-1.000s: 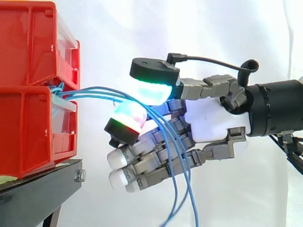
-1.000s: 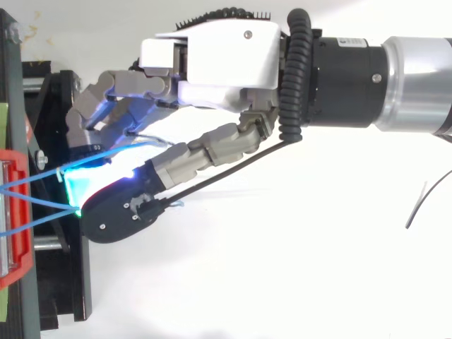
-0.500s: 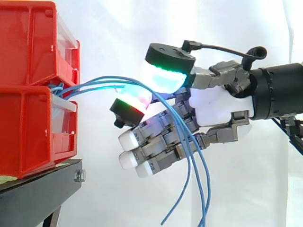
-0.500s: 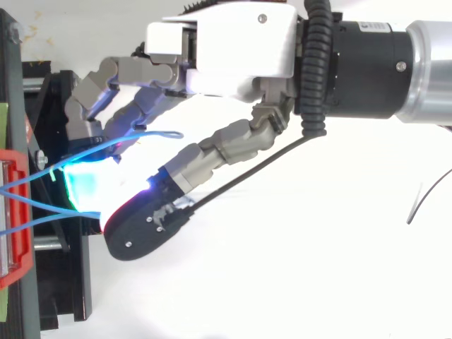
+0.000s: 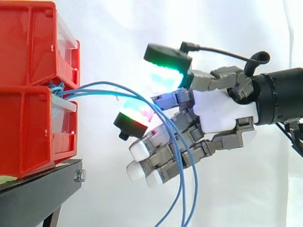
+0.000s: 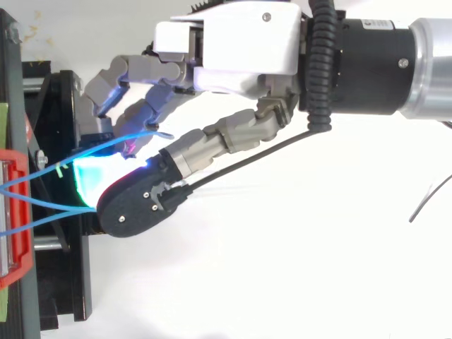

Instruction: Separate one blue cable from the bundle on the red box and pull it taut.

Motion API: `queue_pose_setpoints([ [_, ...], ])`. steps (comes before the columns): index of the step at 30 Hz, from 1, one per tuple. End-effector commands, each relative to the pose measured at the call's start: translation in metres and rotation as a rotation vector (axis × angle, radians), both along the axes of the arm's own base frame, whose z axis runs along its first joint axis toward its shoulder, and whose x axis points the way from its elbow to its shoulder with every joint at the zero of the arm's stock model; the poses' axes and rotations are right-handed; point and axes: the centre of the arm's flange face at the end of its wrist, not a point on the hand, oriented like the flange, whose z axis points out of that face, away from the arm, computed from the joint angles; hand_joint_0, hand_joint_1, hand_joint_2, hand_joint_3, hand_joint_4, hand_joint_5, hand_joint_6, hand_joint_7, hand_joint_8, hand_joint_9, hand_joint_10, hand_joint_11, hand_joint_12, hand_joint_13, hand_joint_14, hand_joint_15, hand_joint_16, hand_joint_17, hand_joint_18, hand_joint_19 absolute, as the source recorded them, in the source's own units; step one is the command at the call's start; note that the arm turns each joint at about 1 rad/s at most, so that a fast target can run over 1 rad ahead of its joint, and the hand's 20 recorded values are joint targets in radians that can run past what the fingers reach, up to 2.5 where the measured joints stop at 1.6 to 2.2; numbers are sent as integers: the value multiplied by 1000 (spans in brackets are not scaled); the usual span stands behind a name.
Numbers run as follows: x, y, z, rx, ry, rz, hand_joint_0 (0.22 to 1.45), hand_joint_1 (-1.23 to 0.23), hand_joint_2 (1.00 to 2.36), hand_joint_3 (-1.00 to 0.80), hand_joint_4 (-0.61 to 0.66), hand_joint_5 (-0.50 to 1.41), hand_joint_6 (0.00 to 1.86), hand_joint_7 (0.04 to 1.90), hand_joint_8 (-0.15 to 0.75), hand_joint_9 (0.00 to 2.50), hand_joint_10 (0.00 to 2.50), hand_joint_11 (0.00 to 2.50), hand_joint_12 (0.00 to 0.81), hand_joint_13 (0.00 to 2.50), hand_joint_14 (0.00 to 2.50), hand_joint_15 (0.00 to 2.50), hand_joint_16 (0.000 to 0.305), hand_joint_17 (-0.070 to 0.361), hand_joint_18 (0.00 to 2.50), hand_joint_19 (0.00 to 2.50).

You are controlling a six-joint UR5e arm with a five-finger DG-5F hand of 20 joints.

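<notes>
Several thin blue cables [image 5: 75, 91] run out of the gap between two stacked red plastic bins [image 5: 28, 132] and into the grasp of a grey-and-white robot hand [image 5: 222, 116], seen from the side against a white curtain [image 5: 118, 28]. The bins sit on a black metal stand [image 5: 38, 194] at the left of the scene. The hand reaches in from the right and hangs in the air, near the bins but clear of them, about level with the seam where one bin rests on the other.

Between the bins and the hand the strands bow in a shallow arc rather than running straight. They pass under a pad glowing green [image 5: 165, 75] and over a pad glowing red [image 5: 135, 117]. From there they fall across the near side of the lower fingers [image 5: 165, 153], whose pads show white, and hang loose toward the bottom of the scene. The fingers are curled, with the cables caught between the green-lit pad above and the red-lit one below.

From above, blue strands [image 6: 42, 171] fan out from the red bin's edge [image 6: 18, 258] at the left and reach the hand [image 6: 233, 49] at its glowing pads, over the black stand [image 6: 67, 282]. A blue cable bends over and hangs down beside the bent fingers there.
</notes>
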Motion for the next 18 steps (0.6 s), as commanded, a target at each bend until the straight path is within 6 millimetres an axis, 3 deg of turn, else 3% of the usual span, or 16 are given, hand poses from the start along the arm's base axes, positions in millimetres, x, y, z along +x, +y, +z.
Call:
queue_pose_setpoints([
  [1,-2,0,-7,0,13,0,593,-776,1011,-340,38,-121,899,923,237,786,11,310,341,480,15,345,40,89,434,297],
  [6,-2,0,-8,1,16,-1,706,-885,1014,-269,-86,-151,949,931,232,752,12,346,346,484,14,326,40,90,467,244],
  [10,-3,-1,-7,3,16,-2,768,-898,1000,-500,-122,-159,964,836,222,763,13,370,343,497,14,316,40,89,499,221],
  [13,-3,-3,-7,4,18,-4,707,-903,1000,-500,-71,-147,958,797,219,773,13,379,343,515,14,321,39,89,513,224],
  [15,-3,-5,-9,6,19,-7,623,-899,1000,-500,22,-119,934,819,223,812,13,376,342,528,15,338,39,88,513,249],
  [18,-4,-6,-9,5,22,-1,483,-830,1000,-500,57,-82,907,825,251,882,14,354,359,564,14,352,44,98,552,277],
])
